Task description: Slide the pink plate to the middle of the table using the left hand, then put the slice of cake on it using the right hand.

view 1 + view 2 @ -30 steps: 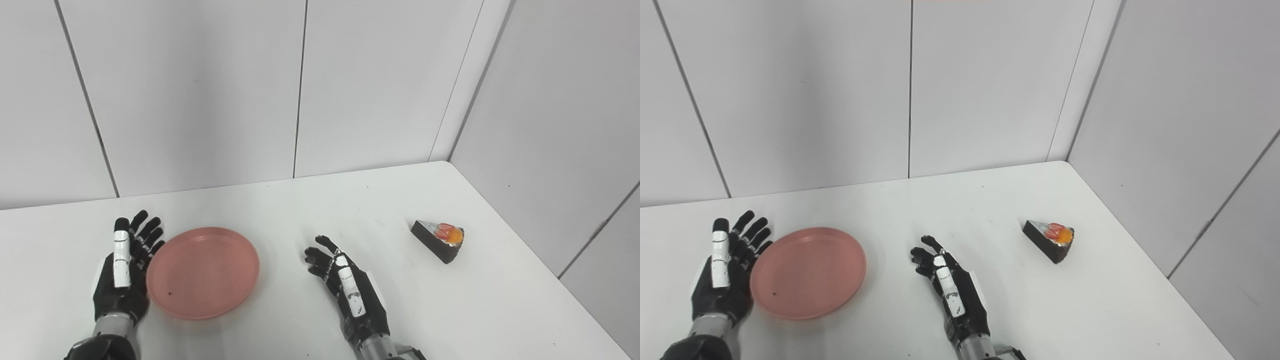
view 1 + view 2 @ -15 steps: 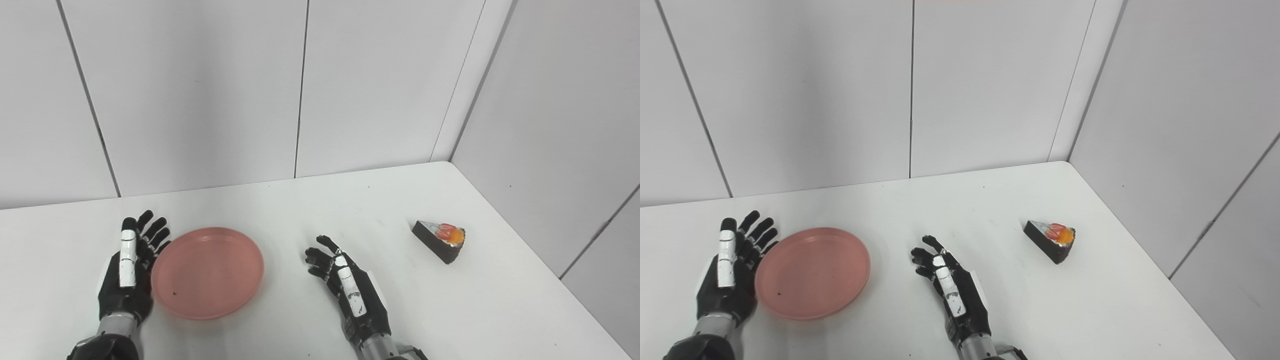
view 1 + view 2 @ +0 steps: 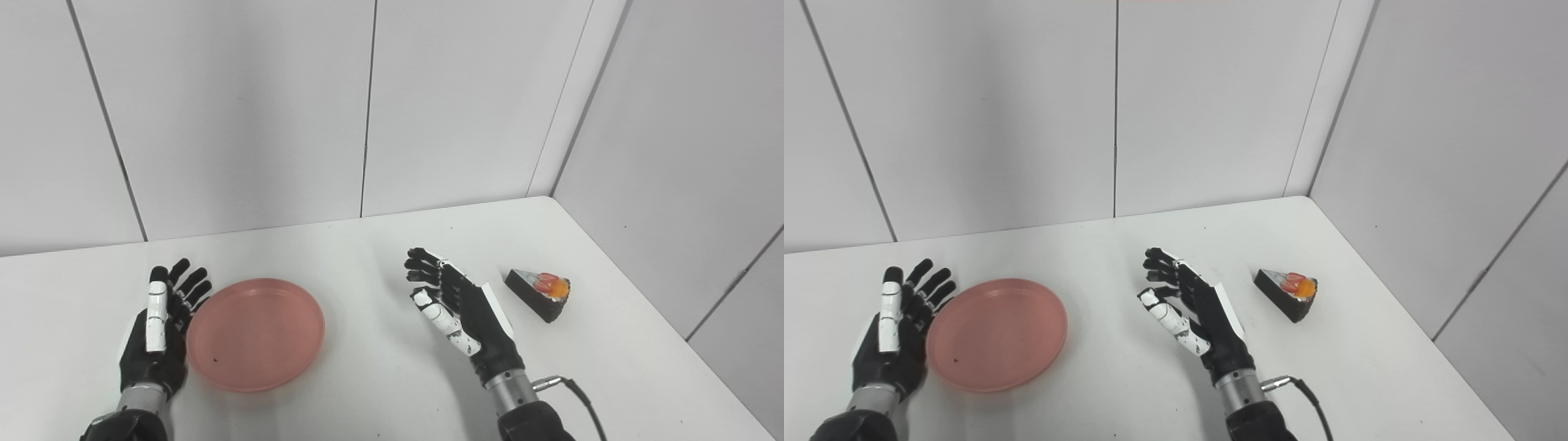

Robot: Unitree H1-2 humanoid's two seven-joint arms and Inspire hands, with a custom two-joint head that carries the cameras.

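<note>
Left hand [image 3: 156, 334] stands on its edge on the table [image 3: 367, 380], palm facing right, fingers spread, holding nothing. Its palm side sits against or just beside the left rim of the pink plate [image 3: 256, 334]; actual contact can't be confirmed from these views. The plate is left of the table's middle, flat and empty apart from a small dark speck.

Right hand [image 3: 459, 306] is raised above the table right of centre, turned on edge, fingers apart and slightly curled, gripping nothing. It sits between plate and slice of cake [image 3: 539, 294], nearer the cake but not touching it. The cake is a dark wedge with white top and red/orange fruit, lying well to the right near the table's right edge.

Judgement: the step in hand looks like the right hand's reach for the cake, with the plate short of centre.

Doing it well:
- Push with the side of the left hand low against the rim, and keep contact near the rim's midline so the plate translates rather than spins.
- Go slow and steady; a smooth plate on a smooth tabletop will likely coast or skid off the hand if shoved.
- Stop it around the middle of the table, clear of the right hand's path.
- Right hand should hold off setting the cake down until the plate is parked. The cake's flat sides look like the best place to pinch, avoiding the topping.
</note>
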